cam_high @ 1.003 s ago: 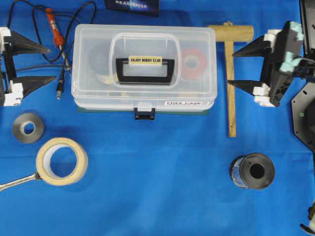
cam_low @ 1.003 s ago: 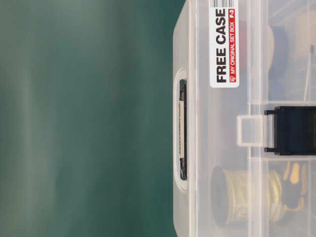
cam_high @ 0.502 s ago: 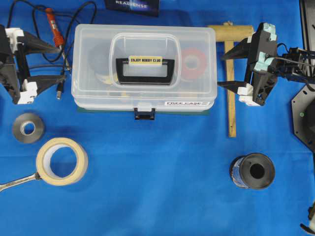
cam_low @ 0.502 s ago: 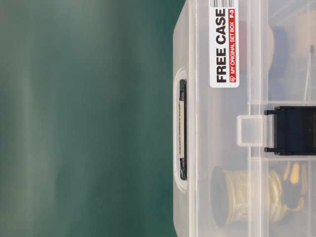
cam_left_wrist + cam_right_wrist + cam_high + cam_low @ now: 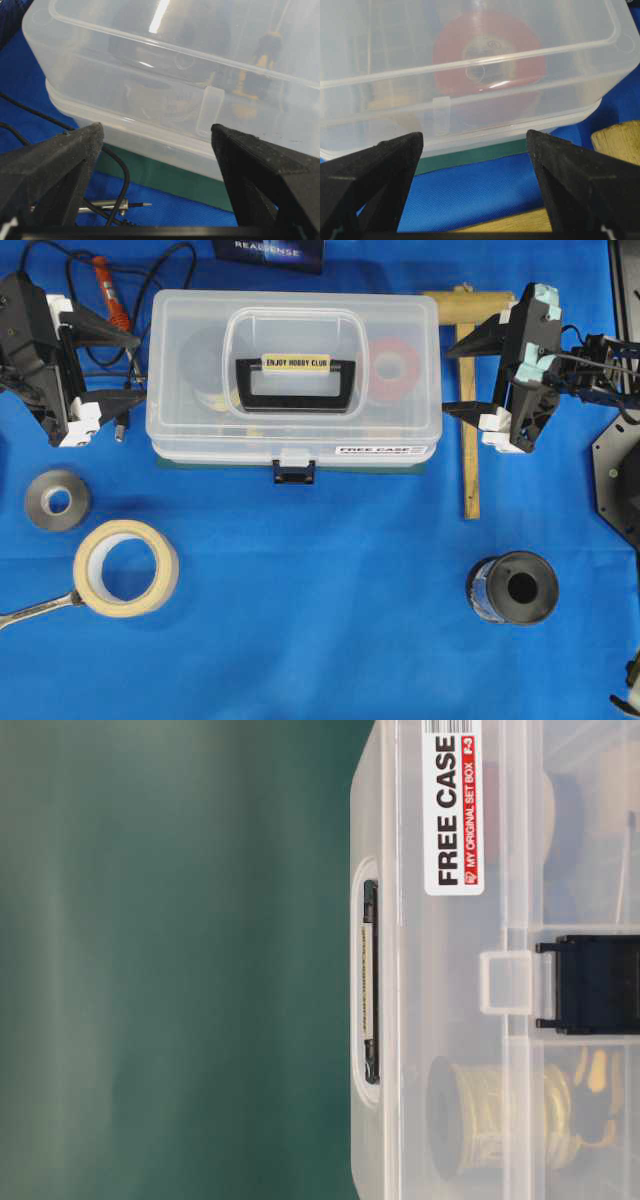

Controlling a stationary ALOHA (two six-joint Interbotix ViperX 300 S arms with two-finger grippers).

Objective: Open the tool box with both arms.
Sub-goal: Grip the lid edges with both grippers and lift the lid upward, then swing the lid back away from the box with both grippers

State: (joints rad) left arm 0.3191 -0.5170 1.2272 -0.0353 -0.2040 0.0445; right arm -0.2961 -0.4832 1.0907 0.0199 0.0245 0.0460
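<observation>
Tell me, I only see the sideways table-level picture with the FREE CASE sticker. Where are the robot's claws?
Observer: One at each end of the tool box. The left gripper is at its left end, jaws wide open.
Child: And the other one?
Observer: The right gripper is open too, at the right end, above a wooden mallet.
Child: Is the lid up?
Observer: No, it lies flat, and the dark blue latch is still down.
</observation>
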